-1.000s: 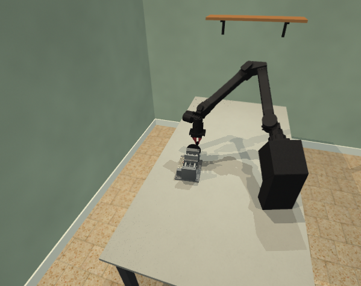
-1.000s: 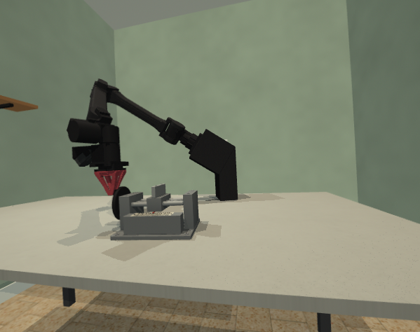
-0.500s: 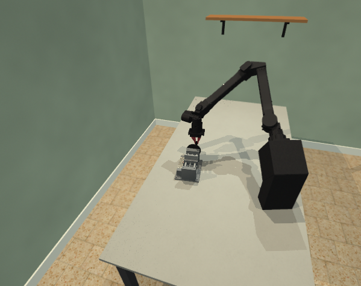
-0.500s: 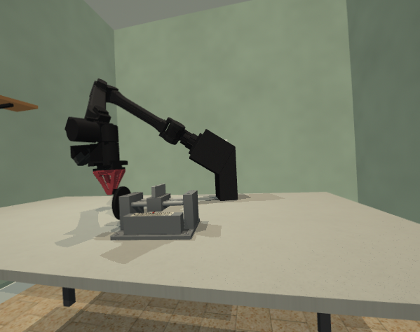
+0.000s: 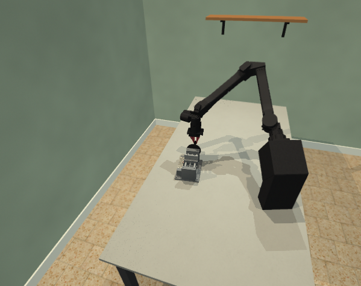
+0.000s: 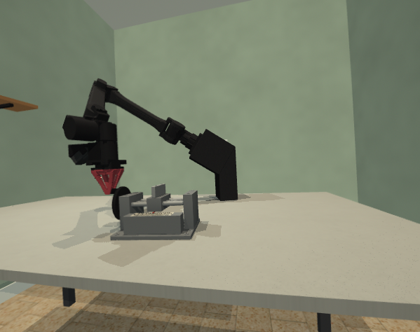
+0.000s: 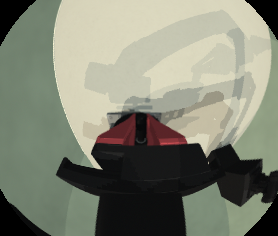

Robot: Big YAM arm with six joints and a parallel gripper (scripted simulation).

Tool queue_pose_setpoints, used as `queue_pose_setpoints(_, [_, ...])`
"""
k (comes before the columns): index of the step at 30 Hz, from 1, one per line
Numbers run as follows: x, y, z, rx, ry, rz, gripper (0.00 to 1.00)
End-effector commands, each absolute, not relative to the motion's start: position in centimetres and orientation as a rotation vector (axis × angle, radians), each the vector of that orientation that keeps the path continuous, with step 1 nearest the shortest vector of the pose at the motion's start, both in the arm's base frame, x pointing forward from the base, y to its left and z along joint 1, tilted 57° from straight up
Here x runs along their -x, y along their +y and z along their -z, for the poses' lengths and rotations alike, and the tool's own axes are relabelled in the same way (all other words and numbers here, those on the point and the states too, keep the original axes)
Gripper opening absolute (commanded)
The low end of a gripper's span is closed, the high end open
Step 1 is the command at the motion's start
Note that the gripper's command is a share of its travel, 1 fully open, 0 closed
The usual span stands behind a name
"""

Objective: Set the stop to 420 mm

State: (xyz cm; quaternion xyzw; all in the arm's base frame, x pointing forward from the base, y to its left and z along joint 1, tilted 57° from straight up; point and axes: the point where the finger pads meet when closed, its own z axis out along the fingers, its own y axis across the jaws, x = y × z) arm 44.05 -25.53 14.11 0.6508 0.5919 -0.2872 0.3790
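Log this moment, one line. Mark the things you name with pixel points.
End effector [image 5: 195, 142] [image 6: 110, 192] [image 7: 141, 117]: shut on handwheel [image 5: 193, 146] [image 6: 116, 205] [image 7: 121, 121] | stop [image 5: 191, 157] [image 6: 157, 204]: between end plates [image 5: 188, 173] [image 6: 190, 211] | scale [image 5: 181, 161] [image 6: 152, 213]: illegible | release: pending

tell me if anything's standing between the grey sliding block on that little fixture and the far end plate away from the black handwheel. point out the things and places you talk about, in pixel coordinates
Nothing visible; only bare rods run between the grey sliding block [image 6: 156, 204] and the far grey end plate [image 6: 190, 211].

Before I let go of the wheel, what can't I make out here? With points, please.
- Scale figures [image 5: 181, 162] [image 6: 152, 213]: too small to read, top and exterior views.
- Handwheel [image 5: 194, 146] [image 6: 118, 202] [image 7: 122, 121]: mostly behind the red tool [image 5: 194, 143] [image 6: 111, 192] [image 7: 141, 119], wrist view.
- Handwheel's lower part: behind the gray frame [image 5: 188, 174] [image 6: 190, 211], top view.
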Motion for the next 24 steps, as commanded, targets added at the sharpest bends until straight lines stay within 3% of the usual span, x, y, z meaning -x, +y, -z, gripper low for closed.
queue_pose_setpoints(1, [-46.8,-24.0,-15.2,-1.630,1.518,0.683,0.06])
queue_pose_setpoints(24, [-48.2,-24.4,-15.2,-1.622,1.528,0.688,0.06])
